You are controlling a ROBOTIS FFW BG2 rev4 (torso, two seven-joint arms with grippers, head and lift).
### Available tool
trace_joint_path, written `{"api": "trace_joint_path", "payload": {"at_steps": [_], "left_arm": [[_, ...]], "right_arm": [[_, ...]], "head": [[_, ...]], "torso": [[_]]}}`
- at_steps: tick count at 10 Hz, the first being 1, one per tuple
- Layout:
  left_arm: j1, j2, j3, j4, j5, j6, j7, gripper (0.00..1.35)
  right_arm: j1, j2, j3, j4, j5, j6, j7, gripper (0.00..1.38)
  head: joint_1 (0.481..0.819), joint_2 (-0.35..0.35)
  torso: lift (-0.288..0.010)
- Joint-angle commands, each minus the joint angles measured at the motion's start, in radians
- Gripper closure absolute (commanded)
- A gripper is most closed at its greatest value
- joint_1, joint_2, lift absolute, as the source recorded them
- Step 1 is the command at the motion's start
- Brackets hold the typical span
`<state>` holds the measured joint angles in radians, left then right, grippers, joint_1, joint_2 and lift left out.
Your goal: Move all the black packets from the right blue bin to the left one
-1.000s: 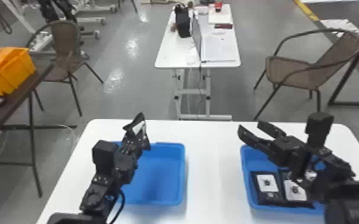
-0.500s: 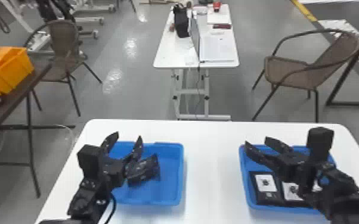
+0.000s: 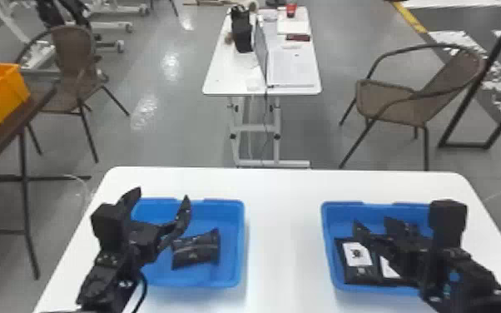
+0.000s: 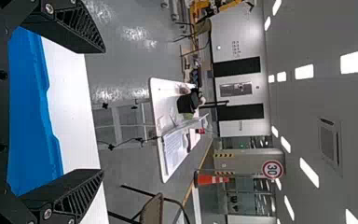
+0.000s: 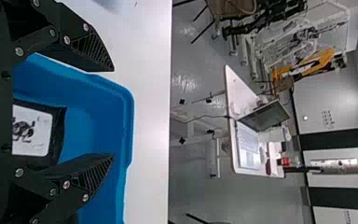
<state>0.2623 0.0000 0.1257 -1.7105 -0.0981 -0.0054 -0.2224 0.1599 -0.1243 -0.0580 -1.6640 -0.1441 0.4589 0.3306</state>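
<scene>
Well, we see black packet (image 3: 196, 249) in left blue bin (image 3: 239, 241), frame's lower left; our left gripper (image 3: 160, 198) near it, spread, empty; more packets (image 3: 355, 264) in right blue bin (image 3: 328, 237), lower right; our right gripper (image 3: 371, 224) above, spread, empty.

A round, red-rimmed sign (image 4: 272, 169) in the left wrist view reads "30".

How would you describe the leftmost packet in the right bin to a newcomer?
On the white table, find the right blue bin. The black packet lies inside it, beside the bin's left wall. In the head view, its white label shows almost whole; the neighbouring packet has its label largely hidden behind the right gripper.
</scene>
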Motion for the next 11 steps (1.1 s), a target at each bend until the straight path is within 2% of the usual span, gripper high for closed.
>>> {"api": "trace_joint_path", "payload": {"at_steps": [1, 4, 11], "left_arm": [[0.000, -0.003, 0.000, 0.000, 0.000, 0.002, 0.000, 0.12], [-0.003, -0.003, -0.003, 0.000, 0.005, 0.012, 0.000, 0.12], [-0.006, -0.003, -0.004, 0.006, 0.014, 0.030, -0.003, 0.12]], "right_arm": [[0.013, 0.000, -0.009, -0.008, 0.012, 0.079, -0.010, 0.41], [0.000, 0.025, -0.009, 0.041, 0.015, 0.170, -0.033, 0.40], [-0.091, 0.037, 0.018, 0.231, -0.003, 0.158, -0.056, 0.40]], "head": [[0.695, 0.041], [0.695, 0.026], [0.695, 0.038]], "torso": [[0.000], [0.000], [0.000]]}}
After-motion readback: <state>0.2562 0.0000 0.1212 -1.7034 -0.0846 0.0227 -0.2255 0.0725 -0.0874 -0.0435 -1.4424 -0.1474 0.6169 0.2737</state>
